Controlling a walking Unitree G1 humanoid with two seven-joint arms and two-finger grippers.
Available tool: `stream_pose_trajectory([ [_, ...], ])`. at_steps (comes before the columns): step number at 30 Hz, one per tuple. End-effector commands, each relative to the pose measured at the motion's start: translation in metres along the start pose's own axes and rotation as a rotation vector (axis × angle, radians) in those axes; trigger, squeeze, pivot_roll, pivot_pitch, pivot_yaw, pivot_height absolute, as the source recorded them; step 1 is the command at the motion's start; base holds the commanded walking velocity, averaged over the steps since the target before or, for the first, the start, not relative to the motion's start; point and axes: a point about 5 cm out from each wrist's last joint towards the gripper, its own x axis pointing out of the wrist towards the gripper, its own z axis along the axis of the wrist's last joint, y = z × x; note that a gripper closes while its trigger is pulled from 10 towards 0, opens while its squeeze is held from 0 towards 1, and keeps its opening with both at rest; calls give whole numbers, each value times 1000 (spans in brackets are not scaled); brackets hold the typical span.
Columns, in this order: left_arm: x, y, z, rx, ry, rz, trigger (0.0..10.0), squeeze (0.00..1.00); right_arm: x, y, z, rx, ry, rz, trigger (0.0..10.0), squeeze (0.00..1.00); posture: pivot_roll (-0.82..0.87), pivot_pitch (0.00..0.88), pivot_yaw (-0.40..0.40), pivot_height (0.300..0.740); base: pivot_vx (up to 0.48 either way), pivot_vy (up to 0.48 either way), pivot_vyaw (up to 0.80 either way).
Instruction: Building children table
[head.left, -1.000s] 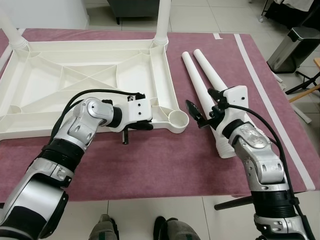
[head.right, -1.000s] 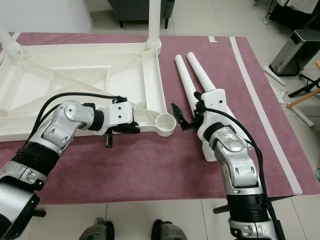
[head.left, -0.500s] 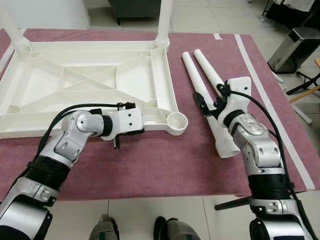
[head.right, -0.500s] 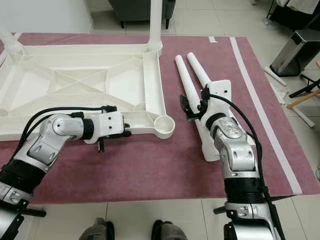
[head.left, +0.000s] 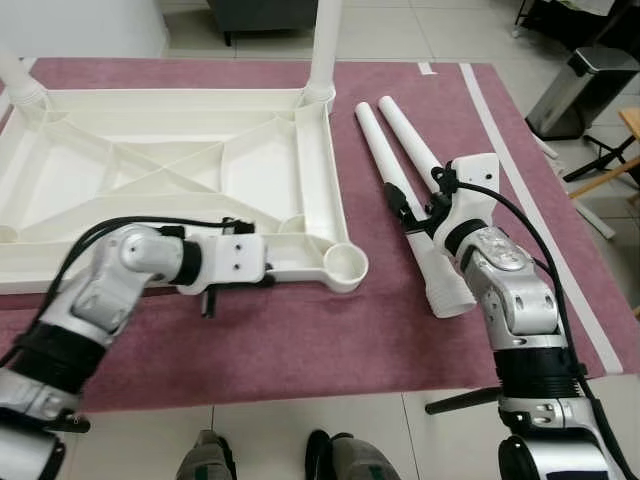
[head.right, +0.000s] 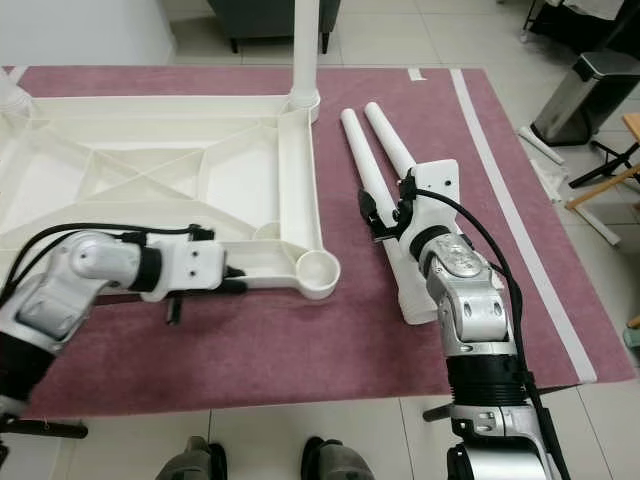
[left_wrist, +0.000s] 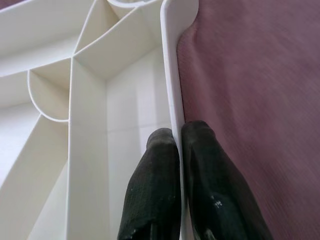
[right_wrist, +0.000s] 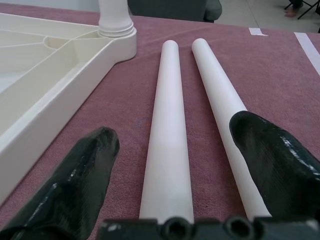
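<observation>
rug (head.left: 300, 330) is lying under everything | upturned tabletop (head.left: 130, 170) is resting on it, two legs already standing in its far corners | two loose legs (right_wrist: 167, 150) are lying side by side just right of it | my left gripper (left_wrist: 181, 165) is pinching the tabletop's near rim | my right gripper (right_wrist: 175, 165) is hovering wide over both loose legs

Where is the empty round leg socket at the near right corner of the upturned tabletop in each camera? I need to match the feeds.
Left eye view: empty socket, just below centre, at the upturned tabletop's near right corner.
Right eye view: same socket, around mid-frame.
Left wrist view: just its curved wall at the far end of the pinched rim.
Right wrist view: not in it.
Shared landmark: the fitted upright leg, far right corner.
</observation>
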Motion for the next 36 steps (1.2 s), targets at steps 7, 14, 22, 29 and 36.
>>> stream_pose_trajectory([
  [7, -16, 7, -5, 43, 69, 46, 10000, 0, -1, 2, -9, 1, 28, 10, 10000, 0, 85, 137, -18, 740, 0, 0, 0],
  [14, 9, 17, 6, -13, 3, 196, 10000, 0, 4, 8, -22, -5, 156, 1, 10000, 0, 71, 132, -17, 740, 0, 0, 0],
  [22, 5, 24, 22, -33, -113, 286, 10000, 0, 14, 4, -19, -7, 242, 60, 10000, 0, 61, 139, -25, 740, 0, 0, 0],
  [29, -11, 37, 44, -19, -236, 404, 10000, 0, 22, 1, -13, -46, 272, 63, 10000, 0, 62, 148, -41, 740, 0, 0, 0],
  [36, -17, 51, 65, -69, -317, 543, 10000, 0, 27, -7, -13, -56, 315, 32, 10000, 0, 71, 155, -48, 740, 0, 0, 0],
])
